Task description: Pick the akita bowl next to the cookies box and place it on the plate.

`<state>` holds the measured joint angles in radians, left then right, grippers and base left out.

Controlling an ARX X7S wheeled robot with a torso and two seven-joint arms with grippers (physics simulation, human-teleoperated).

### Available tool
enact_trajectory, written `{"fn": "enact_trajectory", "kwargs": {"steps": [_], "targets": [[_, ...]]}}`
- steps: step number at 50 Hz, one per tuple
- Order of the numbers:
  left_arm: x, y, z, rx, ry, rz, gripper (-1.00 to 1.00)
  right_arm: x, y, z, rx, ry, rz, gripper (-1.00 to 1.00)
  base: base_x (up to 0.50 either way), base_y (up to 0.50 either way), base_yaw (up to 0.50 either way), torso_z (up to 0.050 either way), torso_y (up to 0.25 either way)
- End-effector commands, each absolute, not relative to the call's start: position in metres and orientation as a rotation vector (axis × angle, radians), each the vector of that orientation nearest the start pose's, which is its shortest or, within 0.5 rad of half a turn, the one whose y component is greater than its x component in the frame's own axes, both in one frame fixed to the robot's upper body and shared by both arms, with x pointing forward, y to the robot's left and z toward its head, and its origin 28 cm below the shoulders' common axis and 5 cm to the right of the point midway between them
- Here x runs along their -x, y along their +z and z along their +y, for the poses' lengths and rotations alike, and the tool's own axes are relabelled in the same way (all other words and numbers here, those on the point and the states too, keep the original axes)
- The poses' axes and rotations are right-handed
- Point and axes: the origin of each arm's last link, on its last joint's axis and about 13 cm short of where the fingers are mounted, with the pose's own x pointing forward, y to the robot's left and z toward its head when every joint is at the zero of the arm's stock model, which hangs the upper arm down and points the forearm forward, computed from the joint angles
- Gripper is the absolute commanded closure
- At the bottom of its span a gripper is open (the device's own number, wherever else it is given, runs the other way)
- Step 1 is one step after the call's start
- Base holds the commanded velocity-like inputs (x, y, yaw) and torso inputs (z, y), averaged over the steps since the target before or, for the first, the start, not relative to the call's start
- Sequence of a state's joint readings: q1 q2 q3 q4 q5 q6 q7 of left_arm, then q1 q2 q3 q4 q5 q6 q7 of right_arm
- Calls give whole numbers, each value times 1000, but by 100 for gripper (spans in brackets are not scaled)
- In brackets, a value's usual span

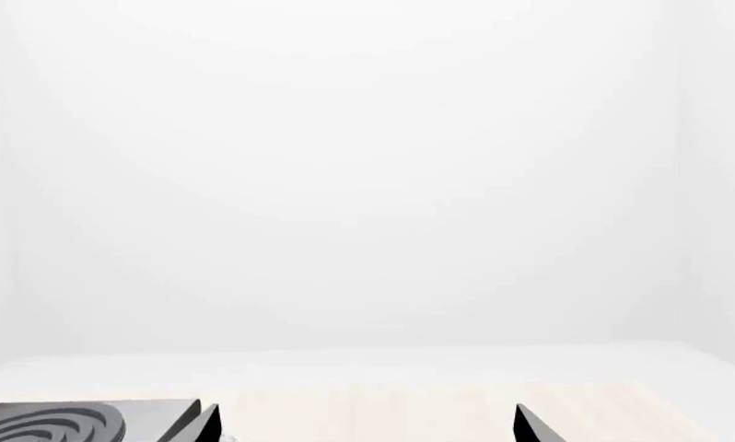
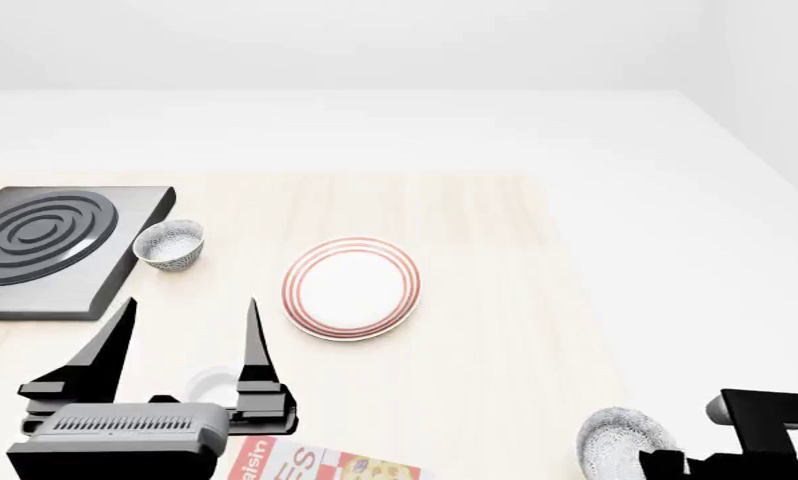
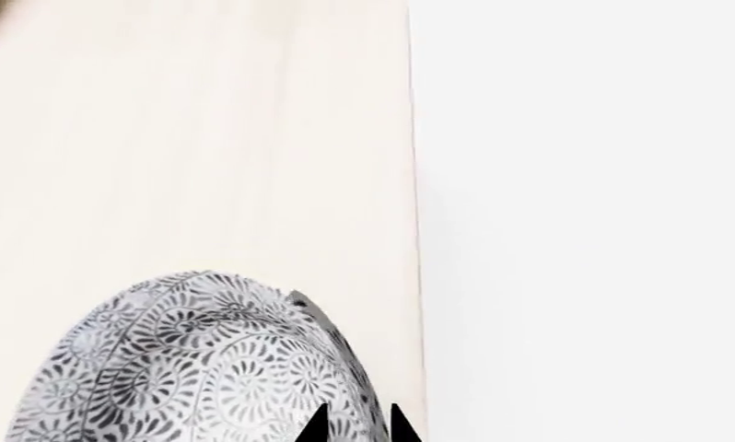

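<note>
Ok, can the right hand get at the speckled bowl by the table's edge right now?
Probably yes. The right hand is already at the rim of the akita bowl, and nothing shows between them. Whether it has gripped the rim yet is unclear.

Right gripper [image 2: 693,462]: mostly cut by head view's lower edge; the akita bowl [image 2: 622,444] just beside it is cropped too. Right wrist view: only two dark tips visible at bowl's rim; grip cannot be judged.

Left gripper [image 2: 186,350]: fingers spread; its body covers part of the white bowl [image 2: 212,381] between them. Cookies box [image 2: 322,464] below it is cropped.
</note>
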<state>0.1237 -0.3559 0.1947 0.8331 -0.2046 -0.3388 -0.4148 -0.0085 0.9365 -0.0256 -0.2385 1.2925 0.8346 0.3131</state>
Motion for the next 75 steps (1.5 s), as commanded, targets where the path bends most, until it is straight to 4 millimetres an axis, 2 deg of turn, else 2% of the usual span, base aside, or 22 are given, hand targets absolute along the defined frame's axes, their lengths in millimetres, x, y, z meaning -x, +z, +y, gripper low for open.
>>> {"fn": "enact_trajectory", "kwargs": {"steps": [1,11,18,23,31,43,50,58,62,65,75], "targets": [[-154,132,208,-39,23,-304,-100,-170,92,-235,-129,73,782,100,0,0,0,0,0],[-154,132,208,-36,23,-304,-100,-172,98,-234,-122,86,774,100,0,0,0,0,0],[-154,132,207,-33,21,-303,-100,-175,121,-233,-103,98,724,100,0,0,0,0,0],[-154,133,208,-32,24,-304,-100,-179,130,-234,-85,104,702,100,0,0,0,0,0],[-153,134,209,-31,28,-308,-100,-185,158,-226,-64,139,638,100,0,0,0,0,0],[-154,133,209,-31,27,-304,-100,-240,211,-201,-79,216,466,100,0,0,0,0,0],[-154,133,207,-30,19,-304,-100,-286,248,-173,-84,261,371,100,0,0,0,0,0],[-156,131,208,-27,21,-299,-100,-328,283,-143,-51,309,303,100,0,0,0,0,0],[-157,129,207,-27,20,-294,-100,-345,294,-131,-38,318,293,100,0,0,0,0,0],[-157,128,207,-27,16,-293,-100,-359,301,-114,-30,336,295,100,0,0,0,0,0],[-155,132,209,-22,23,-301,-100,-402,304,-82,-20,347,296,100,0,0,0,0,0]]}}
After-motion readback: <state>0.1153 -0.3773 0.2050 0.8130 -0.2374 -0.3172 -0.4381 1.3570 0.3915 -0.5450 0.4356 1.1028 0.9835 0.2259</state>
